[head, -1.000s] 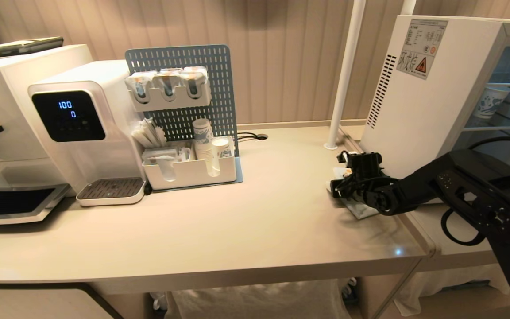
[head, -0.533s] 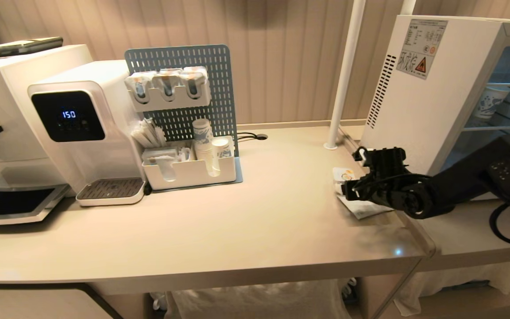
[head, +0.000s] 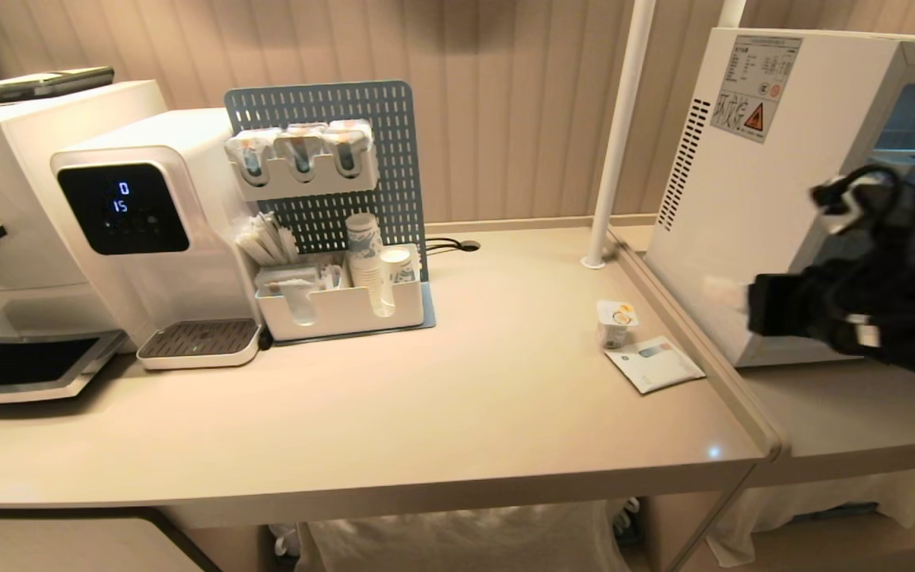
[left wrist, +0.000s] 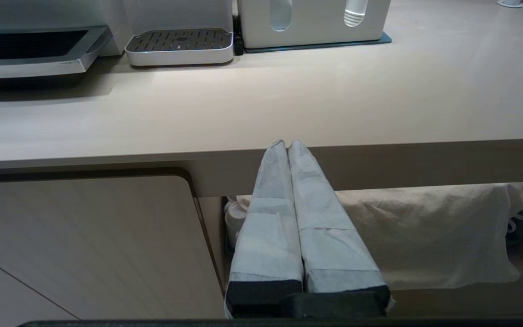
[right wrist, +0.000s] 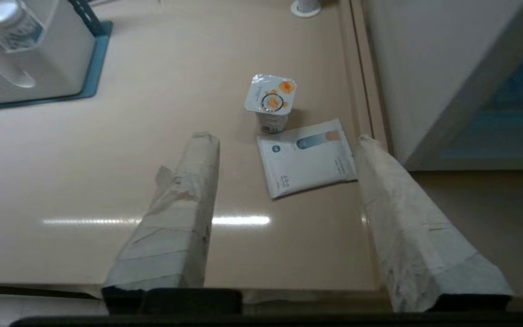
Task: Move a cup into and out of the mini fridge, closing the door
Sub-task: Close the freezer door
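Cup: white, orange-printed lid. Sachet: white, blue band. Pegboard: grey-blue. Mini fridge: white. Counter: beige. Paper cups: white, blue pattern.

Water dispenser left on counter; pegboard organizer with paper cups beside it; flat packet near right edge.

Illumination is warm, even and moderately bright, originating overhead. The counter carries a small specular highlight near its front right corner in the head view and a long glare streak in the right wrist view. Soft shadows sit under the water dispenser. The right arm is motion-blurred. The head view bows straight edges slightly near its borders.
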`<state>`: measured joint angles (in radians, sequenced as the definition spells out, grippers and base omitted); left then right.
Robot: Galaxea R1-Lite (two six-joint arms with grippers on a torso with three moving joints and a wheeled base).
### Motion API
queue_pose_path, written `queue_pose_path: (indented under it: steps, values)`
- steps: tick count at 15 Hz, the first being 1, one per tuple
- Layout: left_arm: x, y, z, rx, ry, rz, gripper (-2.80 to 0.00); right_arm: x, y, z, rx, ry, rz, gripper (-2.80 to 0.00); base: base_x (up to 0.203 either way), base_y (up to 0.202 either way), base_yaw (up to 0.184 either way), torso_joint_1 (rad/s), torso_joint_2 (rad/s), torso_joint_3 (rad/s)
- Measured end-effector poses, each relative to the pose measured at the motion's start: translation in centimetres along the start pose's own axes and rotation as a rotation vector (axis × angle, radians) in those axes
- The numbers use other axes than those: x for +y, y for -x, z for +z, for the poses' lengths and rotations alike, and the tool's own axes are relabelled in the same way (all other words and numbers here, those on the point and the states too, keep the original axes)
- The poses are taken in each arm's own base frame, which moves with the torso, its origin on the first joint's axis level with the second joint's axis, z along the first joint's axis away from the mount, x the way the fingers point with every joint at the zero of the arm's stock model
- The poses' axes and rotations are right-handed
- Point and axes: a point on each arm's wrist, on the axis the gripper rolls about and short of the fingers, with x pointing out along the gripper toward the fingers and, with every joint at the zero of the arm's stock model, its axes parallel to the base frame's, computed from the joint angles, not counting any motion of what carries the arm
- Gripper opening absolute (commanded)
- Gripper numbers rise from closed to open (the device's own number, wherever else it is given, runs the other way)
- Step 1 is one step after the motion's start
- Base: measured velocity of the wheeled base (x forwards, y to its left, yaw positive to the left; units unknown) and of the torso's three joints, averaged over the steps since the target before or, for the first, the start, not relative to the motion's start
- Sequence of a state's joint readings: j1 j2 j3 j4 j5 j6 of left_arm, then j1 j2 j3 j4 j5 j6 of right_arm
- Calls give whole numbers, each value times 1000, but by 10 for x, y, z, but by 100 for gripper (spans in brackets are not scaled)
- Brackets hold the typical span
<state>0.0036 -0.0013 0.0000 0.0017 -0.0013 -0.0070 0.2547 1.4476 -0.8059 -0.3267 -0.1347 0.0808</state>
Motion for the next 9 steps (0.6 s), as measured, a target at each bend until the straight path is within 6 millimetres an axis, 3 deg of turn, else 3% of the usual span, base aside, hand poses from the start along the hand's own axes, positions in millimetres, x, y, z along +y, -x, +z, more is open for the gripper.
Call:
queue_pose_path:
  steps: [2,4,6,9]
  values:
    - [0,0,0,0,0,-2,-280,-8,73,12,-72,-32,-13,-280,0,0,0,0,0,0]
    - [0,0,0,0,0,-2,-280,-19,142,7,-110,-68,-59,-280,0,0,0,0,0,0]
    - [0,0,0,0,1,0,-280,-33,202,-13,-122,-110,-154,-280,0,0,0,0,0,0]
    - [0,0,0,0,1,-2,-280,-42,267,-57,-127,-158,-288,-280,0,0,0,0,0,0]
